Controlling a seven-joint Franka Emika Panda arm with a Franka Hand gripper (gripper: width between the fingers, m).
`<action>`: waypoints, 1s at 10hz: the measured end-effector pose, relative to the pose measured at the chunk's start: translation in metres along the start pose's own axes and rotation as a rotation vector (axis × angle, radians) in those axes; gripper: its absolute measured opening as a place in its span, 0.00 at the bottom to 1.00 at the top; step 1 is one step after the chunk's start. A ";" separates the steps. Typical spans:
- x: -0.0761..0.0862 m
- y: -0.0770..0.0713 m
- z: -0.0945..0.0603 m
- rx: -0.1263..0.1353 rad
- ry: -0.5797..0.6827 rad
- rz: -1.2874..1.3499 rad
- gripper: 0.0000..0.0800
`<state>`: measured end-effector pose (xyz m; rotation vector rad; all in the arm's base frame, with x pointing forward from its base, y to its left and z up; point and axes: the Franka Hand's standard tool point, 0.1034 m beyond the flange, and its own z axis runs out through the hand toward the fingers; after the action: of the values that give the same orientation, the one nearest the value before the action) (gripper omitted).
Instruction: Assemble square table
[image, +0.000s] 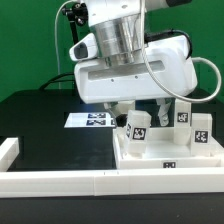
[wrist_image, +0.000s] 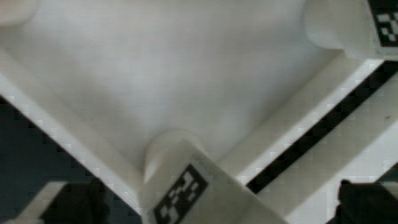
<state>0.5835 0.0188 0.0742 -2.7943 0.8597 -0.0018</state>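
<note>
1. While the long white rail (image: 60, 178) is running along the near edge of the black table surface (image: 50, 125), the large white square plastic slab (image: 160, 155) is lying just behind it at the exterior view's right, rimmed face up.
2. Small white posts with black-and-white tags are standing upright on the slab: one (image: 138, 127) at its near left corner, one (image: 183, 113) behind, one (image: 203, 128) at the far right.
3. The gripper (image: 140, 108) is hanging over the slab among these posts; its jaws are spread.
4. In the wrist view, a tagged post (wrist_image: 183, 185) is standing on the slab's recessed face (wrist_image: 160, 80).
5. Farther back, the flat marker board (image: 92, 119) is lying on the table.
</note>
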 end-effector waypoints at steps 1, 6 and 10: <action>-0.001 -0.001 0.001 -0.022 0.004 -0.082 0.81; 0.003 0.002 0.000 -0.070 0.023 -0.575 0.81; 0.006 -0.004 -0.001 -0.149 0.059 -0.981 0.81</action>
<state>0.5911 0.0188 0.0754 -3.0435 -0.5808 -0.1797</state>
